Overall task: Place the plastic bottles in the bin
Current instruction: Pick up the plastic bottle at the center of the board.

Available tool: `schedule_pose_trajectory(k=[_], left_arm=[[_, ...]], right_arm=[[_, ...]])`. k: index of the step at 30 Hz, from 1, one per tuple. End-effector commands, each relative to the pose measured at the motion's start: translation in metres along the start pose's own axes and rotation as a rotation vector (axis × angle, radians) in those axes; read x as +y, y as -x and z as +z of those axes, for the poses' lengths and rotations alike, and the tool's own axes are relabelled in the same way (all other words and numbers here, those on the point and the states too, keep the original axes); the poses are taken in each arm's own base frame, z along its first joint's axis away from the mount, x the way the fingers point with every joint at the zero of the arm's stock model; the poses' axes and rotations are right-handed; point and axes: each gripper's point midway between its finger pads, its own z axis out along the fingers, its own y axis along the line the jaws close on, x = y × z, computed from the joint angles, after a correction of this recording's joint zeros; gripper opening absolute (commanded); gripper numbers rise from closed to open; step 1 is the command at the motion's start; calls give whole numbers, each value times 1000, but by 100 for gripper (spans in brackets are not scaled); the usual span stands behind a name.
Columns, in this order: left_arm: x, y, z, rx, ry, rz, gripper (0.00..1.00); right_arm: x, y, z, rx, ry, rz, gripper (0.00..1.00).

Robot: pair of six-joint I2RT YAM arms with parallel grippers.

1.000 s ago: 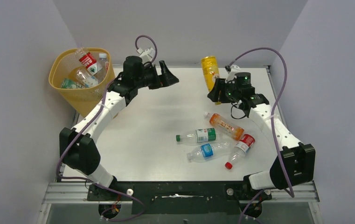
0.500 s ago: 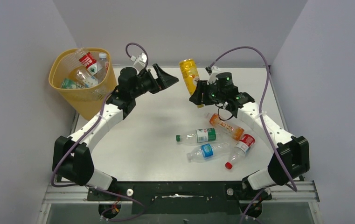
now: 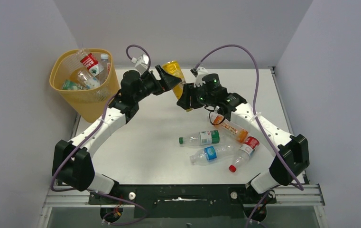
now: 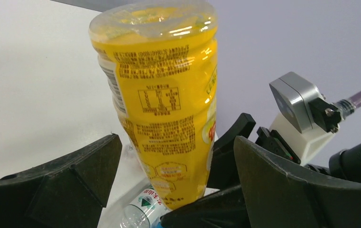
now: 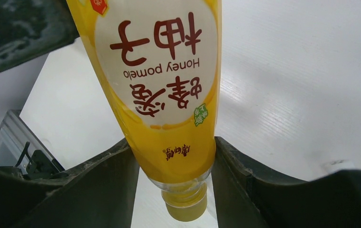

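A yellow plastic bottle (image 3: 173, 70) hangs cap-down above the back middle of the table. My right gripper (image 3: 184, 99) is shut on its lower body just above the cap (image 5: 184, 208). My left gripper (image 3: 171, 81) is open, and its fingers stand on either side of the same bottle (image 4: 161, 95) with a gap on the left side. The yellow-orange bin (image 3: 81, 97) sits at the back left with several bottles (image 3: 89, 61) inside. On the table lie a green-label bottle (image 3: 202, 138), a blue-label bottle (image 3: 211, 154), a red-capped bottle (image 3: 245, 151) and an orange bottle (image 3: 230, 128).
Grey walls close in the table on the left, back and right. The right arm's purple cable (image 3: 245, 52) loops high over the back of the table. The bin stands on the table's left rear corner, beside the left arm's forearm.
My right arm has carried the yellow bottle leftwards, from the back right to the back middle. My left gripper has swung round towards it, and the bottle now stands between its open fingers.
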Motion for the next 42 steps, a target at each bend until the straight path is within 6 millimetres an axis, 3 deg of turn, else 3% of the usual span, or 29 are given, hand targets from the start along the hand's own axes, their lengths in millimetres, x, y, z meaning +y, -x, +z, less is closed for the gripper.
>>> schedule_pose_trajectory(k=[1, 7, 14, 18, 22, 25, 30, 33, 42], left_arm=[[-17, 20, -8, -84, -30, 55, 90], [-15, 26, -9, -104, 2, 80, 90], [-13, 32, -8, -104, 36, 113, 62], [-14, 38, -10, -110, 50, 138, 54], [-11, 54, -16, -122, 68, 161, 51], [-6, 77, -26, -139, 52, 152, 47], [5, 127, -55, -193, 77, 185, 47], [-1, 161, -77, -244, 91, 231, 49], [-15, 239, -152, -429, 169, 325, 50]], right_arm=[[20, 21, -4, -57, 16, -26, 39], [30, 9, 0, -30, 22, -39, 39], [35, 11, -5, -41, 28, -45, 40], [34, 12, -8, -46, 25, -46, 58], [37, 15, -14, -55, 25, -44, 87], [39, 19, -22, -72, 24, -41, 99], [42, 24, -40, -102, 11, -43, 98], [40, 24, -47, -112, -4, -43, 98], [35, 12, -43, -82, -15, -27, 98]])
